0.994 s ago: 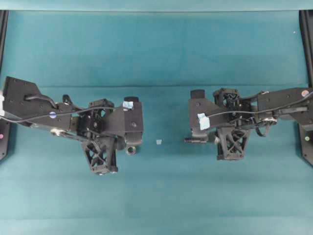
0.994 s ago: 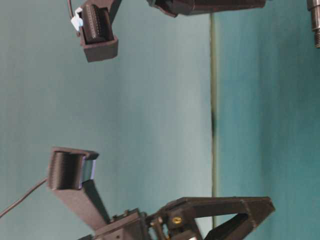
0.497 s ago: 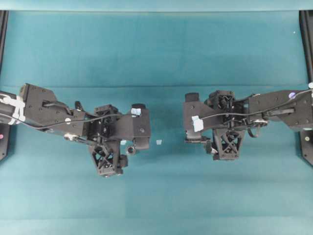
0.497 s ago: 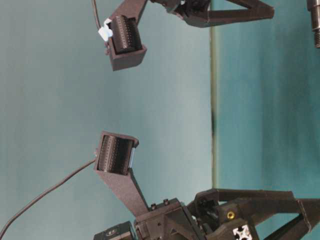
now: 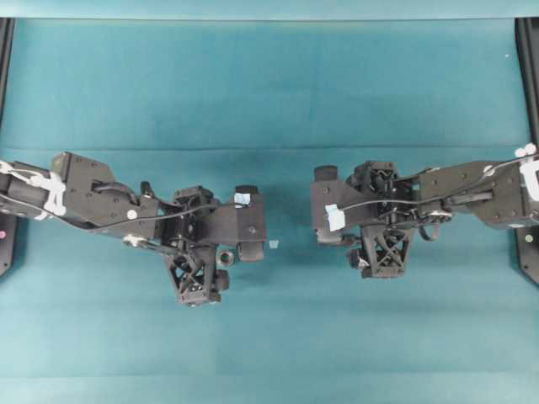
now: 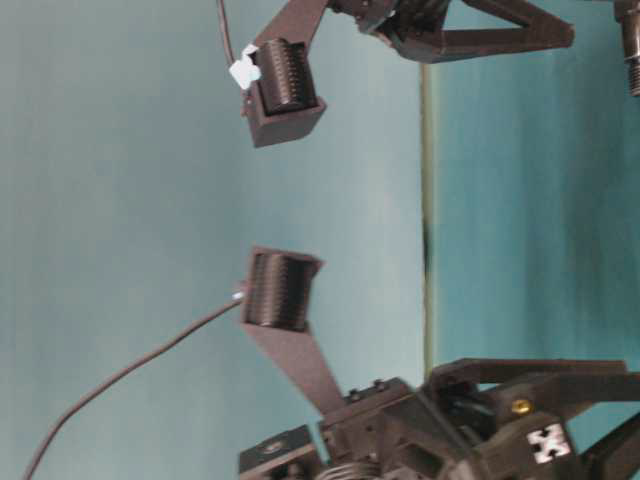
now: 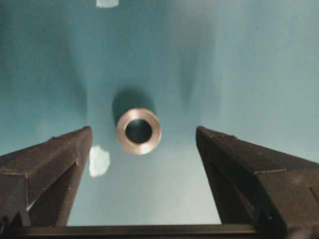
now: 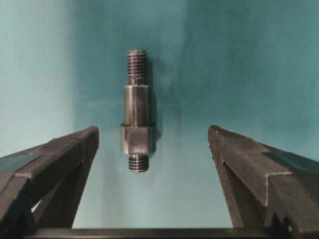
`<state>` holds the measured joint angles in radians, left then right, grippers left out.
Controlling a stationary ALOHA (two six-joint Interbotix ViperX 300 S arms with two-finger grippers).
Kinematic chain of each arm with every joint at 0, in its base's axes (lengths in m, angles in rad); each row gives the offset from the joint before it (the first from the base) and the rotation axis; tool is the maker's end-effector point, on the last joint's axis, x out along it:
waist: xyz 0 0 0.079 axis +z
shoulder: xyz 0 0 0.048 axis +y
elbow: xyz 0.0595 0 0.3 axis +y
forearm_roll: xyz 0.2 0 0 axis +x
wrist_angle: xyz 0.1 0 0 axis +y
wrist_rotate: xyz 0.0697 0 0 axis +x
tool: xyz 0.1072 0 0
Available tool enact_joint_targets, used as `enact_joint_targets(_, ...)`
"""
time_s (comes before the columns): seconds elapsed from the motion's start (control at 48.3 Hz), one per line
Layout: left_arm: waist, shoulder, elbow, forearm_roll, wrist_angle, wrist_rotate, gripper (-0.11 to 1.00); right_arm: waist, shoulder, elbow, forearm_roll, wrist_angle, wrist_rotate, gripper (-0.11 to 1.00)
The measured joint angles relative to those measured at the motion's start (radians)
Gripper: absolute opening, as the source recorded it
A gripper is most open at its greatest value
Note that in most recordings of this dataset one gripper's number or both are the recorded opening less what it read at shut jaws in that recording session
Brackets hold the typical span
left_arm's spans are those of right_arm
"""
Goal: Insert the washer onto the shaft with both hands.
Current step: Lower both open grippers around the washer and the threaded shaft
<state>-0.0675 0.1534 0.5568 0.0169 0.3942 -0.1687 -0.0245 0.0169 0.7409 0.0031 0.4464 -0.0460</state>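
Observation:
The washer (image 7: 138, 131), a grey metal ring, lies flat on the teal table with its hole up. It sits between the wide-open fingers of my left gripper (image 7: 143, 130), nearer the left finger, and nothing touches it. In the overhead view the washer (image 5: 225, 255) peeks out beside the left gripper (image 5: 249, 223). The shaft (image 8: 137, 112) lies on the table with its collar and a threaded end toward my right gripper (image 8: 153, 129). That gripper is open and empty, and the shaft is left of centre between its fingers. In the overhead view the shaft (image 5: 335, 240) is mostly hidden under the right gripper (image 5: 321, 206).
A pale tape scrap (image 5: 273, 244) lies on the table between the two grippers. One more scrap shows near the left finger in the left wrist view. Black frame rails (image 5: 529, 76) stand at the table's sides.
Both arms have moved toward the middle of the table. The left gripper has shifted right over the washer and the right gripper has shifted left. Both stay open.

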Motion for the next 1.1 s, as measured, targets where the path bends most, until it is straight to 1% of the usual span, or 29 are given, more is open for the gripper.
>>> enact_joint_targets(0.621, 0.000, 0.011, 0.029, 0.002, -0.060, 0.002, 0.93, 0.002, 0.026, 0.017, 0.008, -0.037, 0.002, 0.95)
enact_joint_targets(0.89, 0.000, 0.017, 0.029, 0.002, -0.067, 0.029, 0.93, 0.002, 0.028, 0.017, 0.009, -0.038, 0.000, 0.95)
enact_joint_targets(1.097, 0.000, 0.020, 0.028, 0.003, -0.067, 0.029, 0.93, 0.003, 0.031, 0.017, 0.008, -0.038, 0.002, 0.95)
